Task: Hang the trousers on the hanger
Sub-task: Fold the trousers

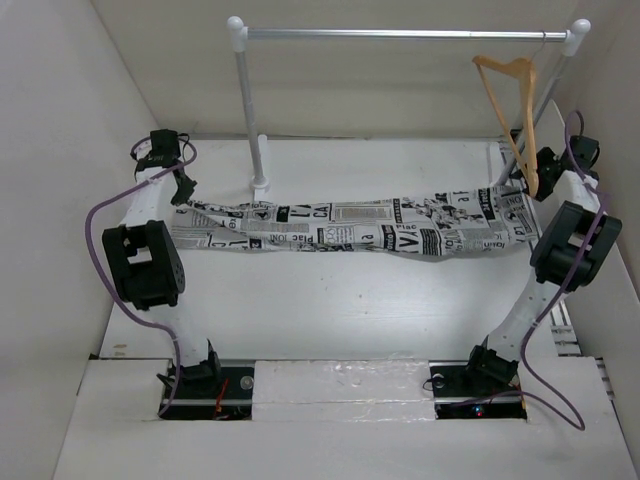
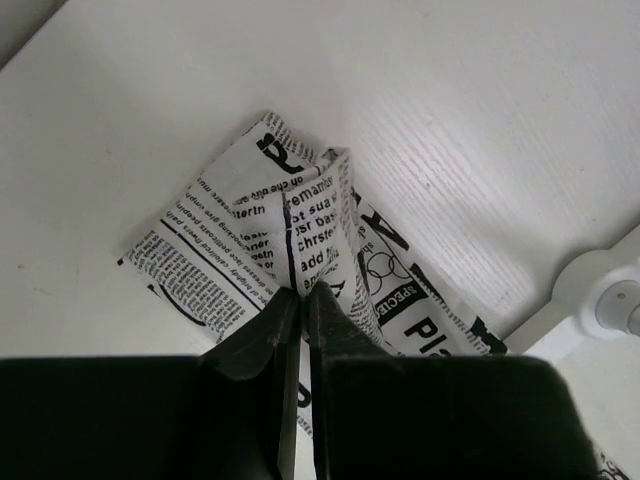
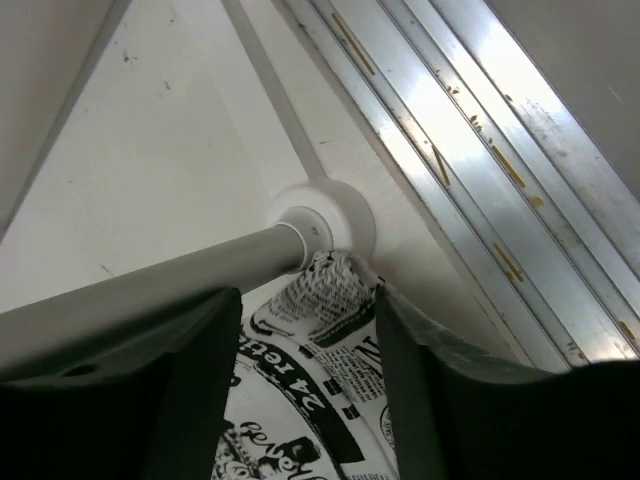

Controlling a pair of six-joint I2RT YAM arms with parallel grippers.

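The left arm [image 1: 148,262] reaches forward on the left side with its wrist bent down. Its left end effector [image 2: 302,292] is pinched tight on one end of the trousers [image 2: 255,225]. The right arm [image 1: 572,245] reaches forward on the right side, and the right end effector [image 3: 308,300] points down with its two fingers spread apart.

From above, the right end of the soft white trousers printed with black newspaper text [image 1: 330,225] lies in view beside the black right gripper [image 1: 528,178]. Whether the lower corner of the tan wooden triangular hanger [image 1: 502,118] touches that gripper cannot be told. In the left wrist view the trousers vanish under the black left gripper [image 2: 302,292], and the right edge cuts the round white post base [image 2: 600,290]. The right wrist view's bottom edge cuts the trousers off.
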